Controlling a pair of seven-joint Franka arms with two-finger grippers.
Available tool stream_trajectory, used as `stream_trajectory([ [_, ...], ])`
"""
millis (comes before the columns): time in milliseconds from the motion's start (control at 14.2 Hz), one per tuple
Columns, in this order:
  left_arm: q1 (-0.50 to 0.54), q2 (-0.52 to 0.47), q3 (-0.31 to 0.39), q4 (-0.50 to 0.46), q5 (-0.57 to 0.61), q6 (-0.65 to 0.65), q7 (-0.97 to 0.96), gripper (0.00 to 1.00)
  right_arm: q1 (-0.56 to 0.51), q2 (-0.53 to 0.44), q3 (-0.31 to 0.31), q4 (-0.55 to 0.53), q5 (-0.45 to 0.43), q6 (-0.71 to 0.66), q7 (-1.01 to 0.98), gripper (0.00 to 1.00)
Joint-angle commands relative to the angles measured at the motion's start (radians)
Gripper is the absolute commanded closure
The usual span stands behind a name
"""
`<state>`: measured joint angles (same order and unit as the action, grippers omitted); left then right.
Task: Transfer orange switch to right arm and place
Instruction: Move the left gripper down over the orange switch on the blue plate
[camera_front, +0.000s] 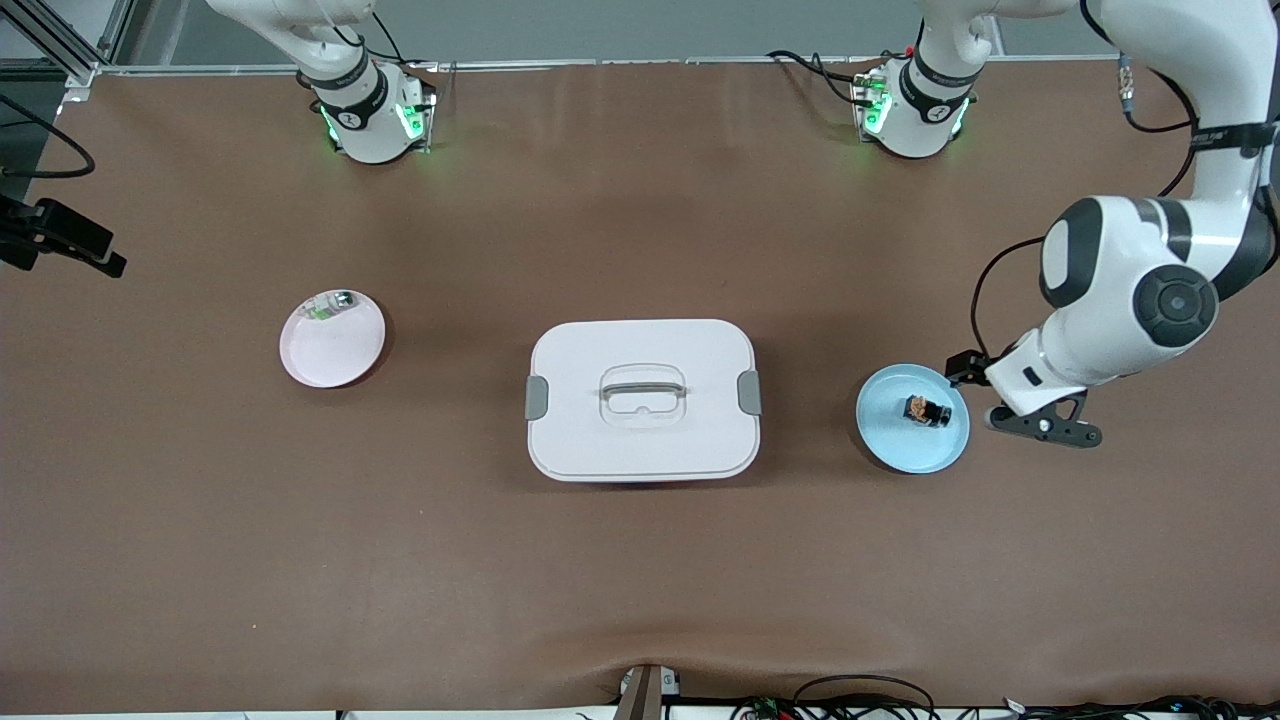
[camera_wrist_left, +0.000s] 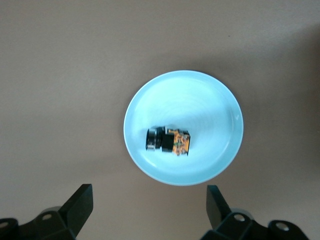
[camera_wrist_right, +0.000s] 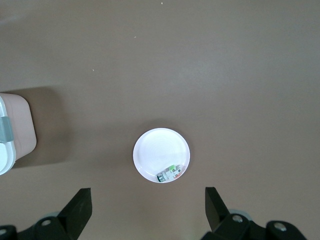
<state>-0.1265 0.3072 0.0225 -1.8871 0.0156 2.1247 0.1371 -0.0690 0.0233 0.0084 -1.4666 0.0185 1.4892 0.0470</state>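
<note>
The orange switch (camera_front: 928, 410) lies on its side in the blue plate (camera_front: 890, 445), toward the left arm's end of the counter (camera_front: 640, 580), and nothing grips it. In the left wrist view we see its black body and orange end (camera_wrist_left: 168, 141) resting a little off the plate's (camera_wrist_left: 200, 100) middle, clear of the rim.

Our left hand (camera_front: 1040, 425) hangs in the air just beside the blue plate's rim, well in from the counter's short edge, its fingers (camera_wrist_left: 80, 205) spread wide and empty.

Our right hand (camera_wrist_right: 147, 210) waits high over the pink plate (camera_wrist_right: 160, 150), fingers apart, holding nothing. That pink plate (camera_front: 325, 355) sits toward the right arm's end and carries a small clear-green-silver part (camera_front: 330, 303) against its rim.

Between the two plates stands a white lidded box (camera_front: 642, 398) in the counter's middle, well apart from both. We see bare brown counter along the camera-side edge and along the edge where the arm bases stand.
</note>
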Motion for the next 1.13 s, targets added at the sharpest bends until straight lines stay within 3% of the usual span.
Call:
stream_trajectory([
  [0, -0.001, 0.0, -0.004, -0.076, -0.003, 0.116, 0.024, 0.0, -0.018, -0.013, 0.01, -0.011, 0.011, 0.0, 0.005, 0.0],
  [422, 0.004, 0.093, -0.006, -0.089, -0.002, 0.222, 0.096, 0.0, -0.023, -0.014, 0.01, -0.009, 0.011, -0.001, 0.002, 0.0],
  [1055, 0.015, 0.171, -0.035, -0.098, -0.012, 0.259, 0.098, 0.0, -0.029, -0.026, 0.011, 0.04, 0.006, -0.052, -0.004, 0.0],
])
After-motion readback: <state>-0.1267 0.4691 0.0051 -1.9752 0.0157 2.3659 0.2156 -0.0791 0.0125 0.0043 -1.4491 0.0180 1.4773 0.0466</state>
